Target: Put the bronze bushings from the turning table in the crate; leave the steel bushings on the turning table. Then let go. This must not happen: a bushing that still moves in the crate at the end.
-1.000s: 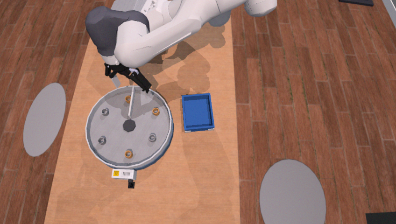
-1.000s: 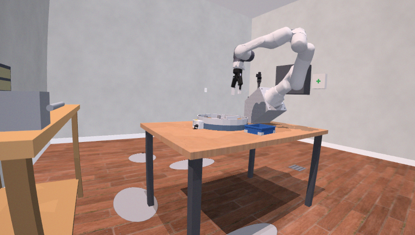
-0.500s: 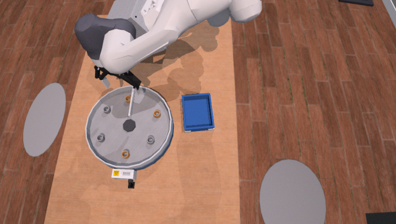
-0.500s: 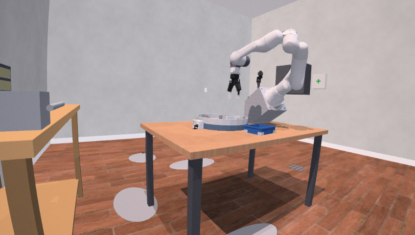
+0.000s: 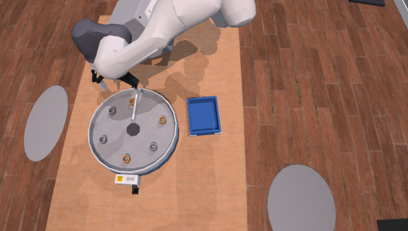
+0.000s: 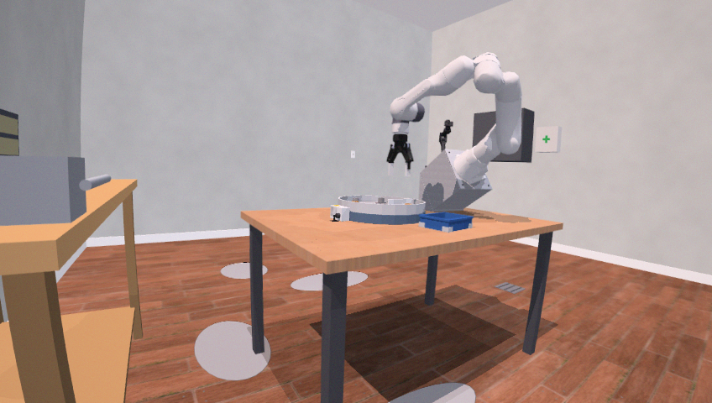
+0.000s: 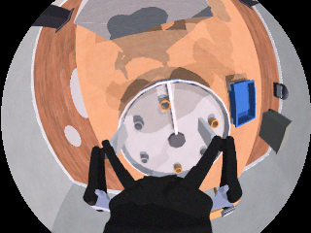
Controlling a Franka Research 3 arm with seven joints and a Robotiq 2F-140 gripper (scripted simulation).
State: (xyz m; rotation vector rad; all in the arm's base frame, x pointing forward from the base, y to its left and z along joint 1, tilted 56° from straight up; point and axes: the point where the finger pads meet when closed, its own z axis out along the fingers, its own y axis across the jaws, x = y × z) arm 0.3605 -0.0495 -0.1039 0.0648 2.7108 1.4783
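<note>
Three bronze bushings (image 5: pixel 162 123) (image 7: pixel 164 109), short orange-brown rings, stand upright, spaced well apart on the turning table (image 5: pixel 114 163) (image 6: pixel 387 217) (image 7: pixel 146 126), a round grey disc with a raised pale rim. Three grey steel bushings (image 5: pixel 103 142) (image 7: pixel 138 127) also stand there, apart, near the rim. The crate (image 5: pixel 203 133) (image 6: pixel 445 222) (image 7: pixel 252 103): blue, open-topped, rectangular, upright, just beside the turning table; no bushing inside.

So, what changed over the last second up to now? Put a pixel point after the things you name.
The gripper (image 5: pixel 120 88) (image 6: pixel 400 171) (image 7: pixel 161 127) moved left in the top view and came lower, open and holding nothing. The other five bushings (image 5: pixel 162 122) (image 7: pixel 214 127) went clockwise, seen from above. The bronze bushing (image 5: pixel 130 104) (image 7: pixel 164 108) beside the white bar (image 5: pixel 134 109) (image 7: pixel 172 109) and the crate (image 5: pixel 218 114) (image 6: pixel 434 222) (image 7: pixel 234 104) stayed put.
</note>
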